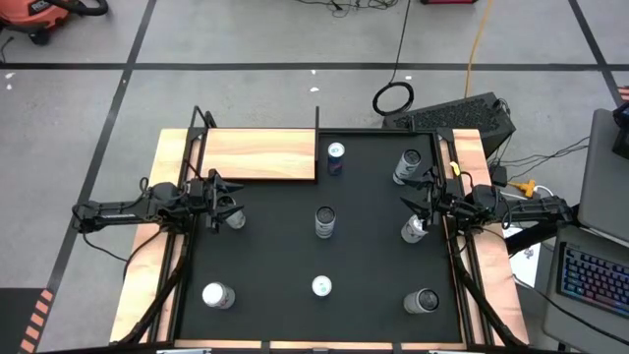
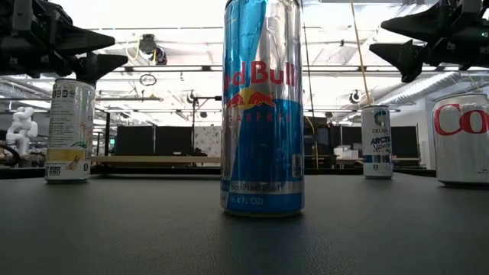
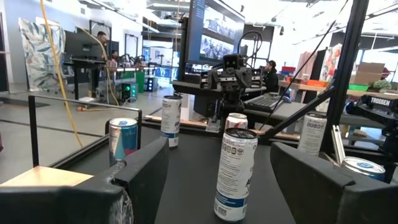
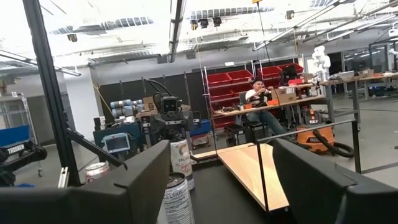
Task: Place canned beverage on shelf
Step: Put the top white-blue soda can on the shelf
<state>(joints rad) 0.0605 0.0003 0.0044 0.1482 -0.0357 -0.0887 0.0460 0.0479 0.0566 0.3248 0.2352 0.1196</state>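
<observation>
Cameras: overhead looks straight down; low sits close before my tall blue-silver drink can [image 2: 262, 107]; my wrist cameras face each other, sharing it [image 3: 236, 175].

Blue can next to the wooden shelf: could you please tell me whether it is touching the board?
Apart. The high view shows a strip of black mat between the blue can and the shelf; the can stands on the mat, just off the board's right edge.

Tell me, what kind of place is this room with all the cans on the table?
Most likely a robotics lab or workshop. Beyond the table stand racks of red storage bins, a person sits at a workbench with equipment, and a keyboard sits beside the rig, with a shop vacuum on the concrete floor.
</observation>
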